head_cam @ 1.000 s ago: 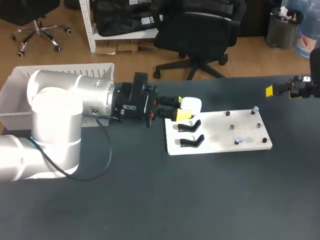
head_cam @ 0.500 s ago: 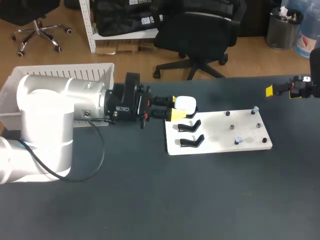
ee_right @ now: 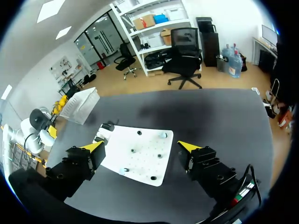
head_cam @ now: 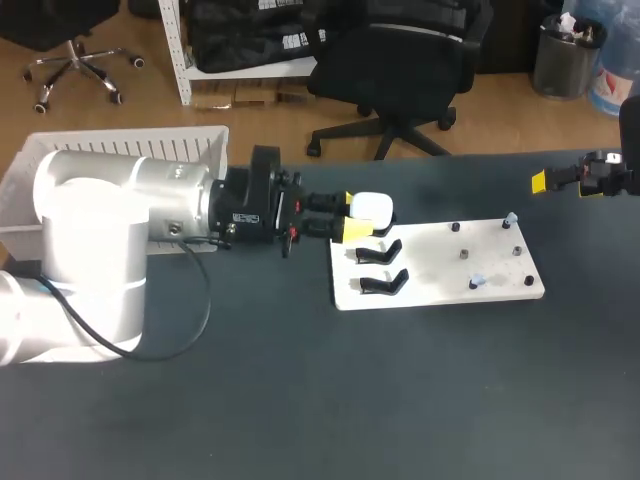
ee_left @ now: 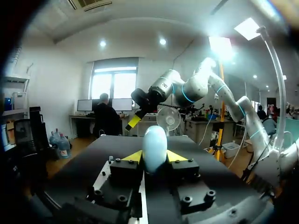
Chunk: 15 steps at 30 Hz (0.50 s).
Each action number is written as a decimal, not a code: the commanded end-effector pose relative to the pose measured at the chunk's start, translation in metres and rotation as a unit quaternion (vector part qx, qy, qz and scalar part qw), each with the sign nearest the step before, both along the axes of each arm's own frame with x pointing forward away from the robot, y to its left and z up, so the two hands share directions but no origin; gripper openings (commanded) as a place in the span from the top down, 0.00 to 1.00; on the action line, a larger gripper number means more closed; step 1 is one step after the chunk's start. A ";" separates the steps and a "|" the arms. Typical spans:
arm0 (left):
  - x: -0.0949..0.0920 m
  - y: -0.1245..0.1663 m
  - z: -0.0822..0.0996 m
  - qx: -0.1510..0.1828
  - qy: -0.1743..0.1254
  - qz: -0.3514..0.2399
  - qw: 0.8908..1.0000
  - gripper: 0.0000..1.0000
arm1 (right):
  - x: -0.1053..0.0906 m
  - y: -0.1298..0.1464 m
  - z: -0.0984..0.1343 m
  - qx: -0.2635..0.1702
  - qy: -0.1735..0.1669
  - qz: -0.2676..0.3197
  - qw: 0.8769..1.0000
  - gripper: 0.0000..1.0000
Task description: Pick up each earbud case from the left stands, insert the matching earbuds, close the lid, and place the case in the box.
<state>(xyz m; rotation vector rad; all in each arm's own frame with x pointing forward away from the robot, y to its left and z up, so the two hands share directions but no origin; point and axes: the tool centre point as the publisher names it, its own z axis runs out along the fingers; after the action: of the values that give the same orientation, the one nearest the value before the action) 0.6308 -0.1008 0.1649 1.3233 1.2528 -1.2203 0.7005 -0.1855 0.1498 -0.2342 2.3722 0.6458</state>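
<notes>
A white earbud case hangs just above the upper black stand, with my left gripper shut on it. In the left wrist view the case stands upright between the two yellow tips of the left gripper, its lid closed. A second black stand on the white board is empty. Small earbuds sit on pegs at the board's right part. My right gripper hovers open beyond the board's far right corner. Seen from its wrist, the right gripper has the board ahead of its fingers.
The white slatted box stands at the table's back left, behind my left arm; the right wrist view has the box beyond the board. Dark tabletop lies in front of the board.
My left gripper has drawn back a little to the left with the case, then stopped. The right arm has not moved.
</notes>
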 end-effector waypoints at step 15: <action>-0.012 -0.012 0.002 -0.037 -0.040 0.004 0.999 1.00 | -0.055 0.032 0.029 -0.014 -0.037 0.060 0.997 0.00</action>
<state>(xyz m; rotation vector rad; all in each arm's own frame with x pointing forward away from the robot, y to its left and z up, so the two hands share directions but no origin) 0.6185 -0.1098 0.1685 1.3081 1.1496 -1.1893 0.6658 -0.1542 0.1679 -0.3945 2.3071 0.6727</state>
